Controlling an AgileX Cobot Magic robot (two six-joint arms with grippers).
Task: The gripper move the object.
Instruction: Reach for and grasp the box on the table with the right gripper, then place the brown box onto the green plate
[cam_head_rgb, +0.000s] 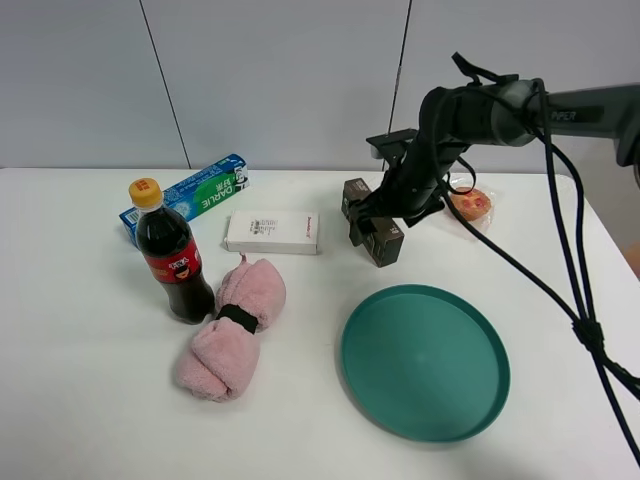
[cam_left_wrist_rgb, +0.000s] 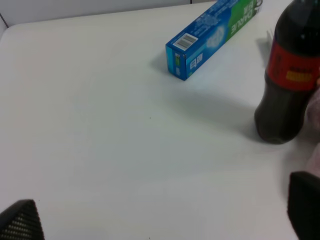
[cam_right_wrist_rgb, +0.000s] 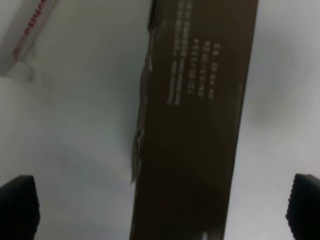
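The right gripper (cam_right_wrist_rgb: 160, 207) hovered with jaws spread wide astride the dark brown carton (cam_right_wrist_rgb: 200, 130), which lay near the far edge of the worktop (cam_head_rgb: 300, 400), right of middle. From above, the arm (cam_head_rgb: 500, 105) hid its middle. The left gripper (cam_left_wrist_rgb: 162, 215) gaped too, only its blurred fingertips (cam_left_wrist_rgb: 20, 222) showing.

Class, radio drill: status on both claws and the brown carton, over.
Right claw open, straddling brown carton, not yet gripping. Left claw open high above table. White box apart, nothing blocking.

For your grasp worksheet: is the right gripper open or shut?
Open: the right gripper has its fingertips wide apart, the brown carton between them.
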